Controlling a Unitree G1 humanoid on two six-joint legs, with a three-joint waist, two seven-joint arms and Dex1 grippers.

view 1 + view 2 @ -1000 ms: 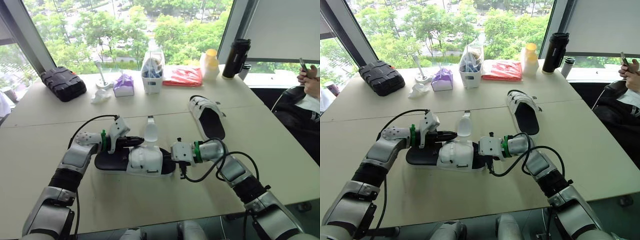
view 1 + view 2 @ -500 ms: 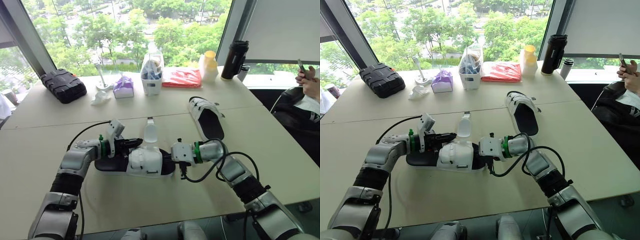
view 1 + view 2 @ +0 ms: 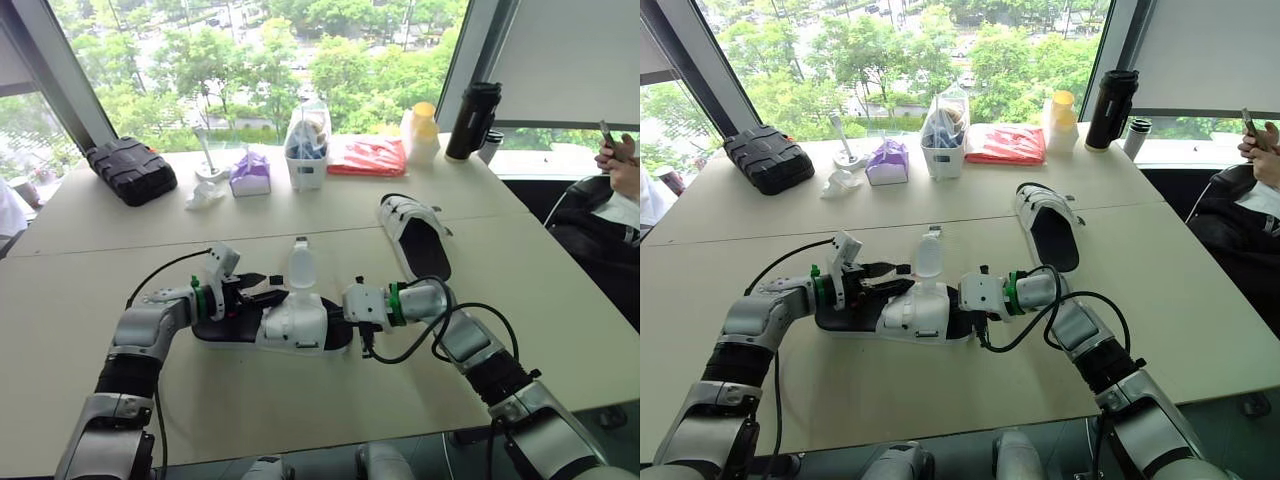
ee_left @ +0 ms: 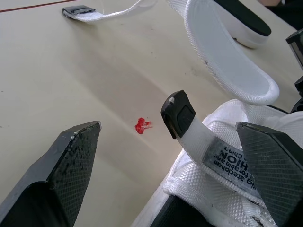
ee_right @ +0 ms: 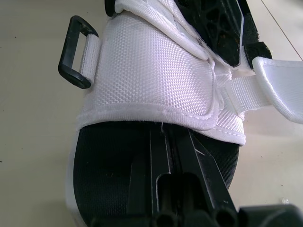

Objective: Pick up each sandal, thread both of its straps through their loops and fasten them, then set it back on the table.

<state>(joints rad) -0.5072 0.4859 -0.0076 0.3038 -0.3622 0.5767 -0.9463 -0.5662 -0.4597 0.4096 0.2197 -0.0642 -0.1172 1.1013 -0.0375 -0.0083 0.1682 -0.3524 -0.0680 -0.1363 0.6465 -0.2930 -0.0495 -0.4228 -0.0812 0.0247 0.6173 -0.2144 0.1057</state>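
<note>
A black-soled sandal with white straps [image 3: 292, 322] lies at the table's middle. One wide strap [image 3: 301, 266] stands upright from it. My left gripper [image 3: 260, 289] is open at its heel side; in the left wrist view a narrow black-tipped strap [image 4: 208, 147] lies loose between the spread fingers [image 4: 71, 156]. My right gripper [image 5: 166, 137] is shut, its fingertips resting on the black footbed at the toe end under the white upper [image 5: 151, 75], beside a black loop [image 5: 75, 56]. The second sandal [image 3: 418, 238] lies further back to the right.
Along the far edge stand a black case [image 3: 130, 170], a purple tissue pack [image 3: 248, 172], a white bin [image 3: 306, 150], a red packet [image 3: 366, 155], a yellow-capped bottle [image 3: 420, 130] and a black flask [image 3: 471, 118]. A person [image 3: 620, 160] sits at the right.
My left gripper has opened and let go of the narrow strap, and the left arm has shifted a little over the table. The right arm and sandal have stayed put.
</note>
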